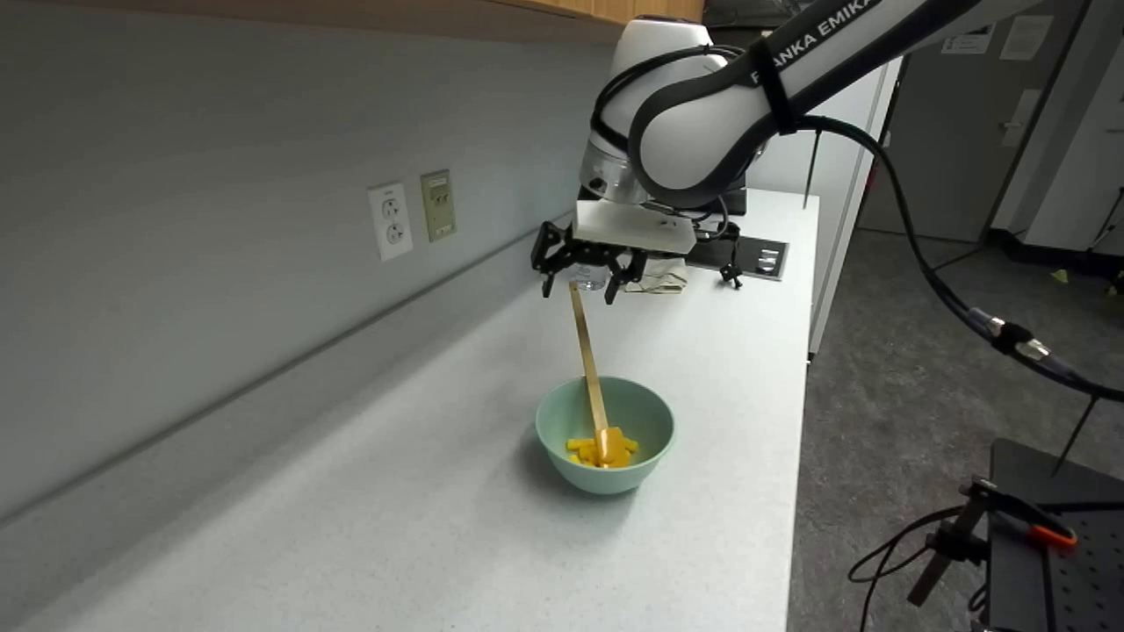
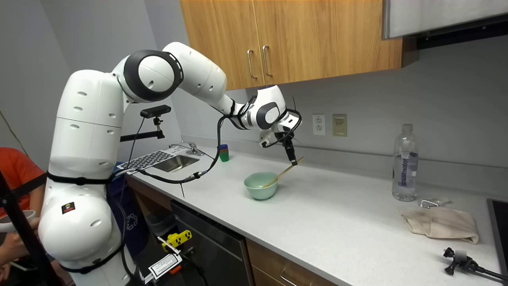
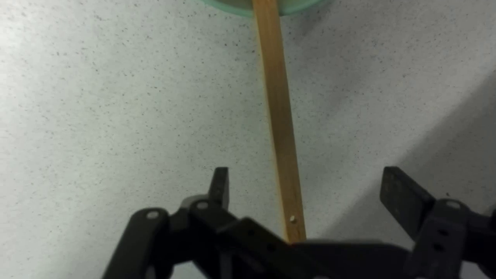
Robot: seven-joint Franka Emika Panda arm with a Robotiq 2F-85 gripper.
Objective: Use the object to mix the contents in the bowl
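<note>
The pale teal-green bowl [image 1: 562, 461] stands on the white counter; it also shows in an exterior view [image 2: 260, 192] and at the top of the wrist view [image 3: 232, 7]. Yellow-orange contents [image 1: 580, 450] lie in its bottom, hidden in the other pictures. The object, a long tan wooden utensil [image 1: 589, 364] with an orange head, leans on the bowl's rim, head in the contents, handle sloping up and out. The handle shows in the wrist view [image 3: 279, 104] too. My gripper [image 1: 579, 294] is open, its fingers [image 3: 306, 170] apart on either side of the handle's end, not closed on it.
A wall with outlets [image 1: 391, 221] runs along the counter's back. A clear water bottle [image 2: 405, 167], a folded cloth [image 2: 440, 223] and a black clamp [image 2: 472, 264] stand or lie away from the bowl. A sink [image 2: 174, 163] and stacked cups [image 2: 224, 153] are farther along.
</note>
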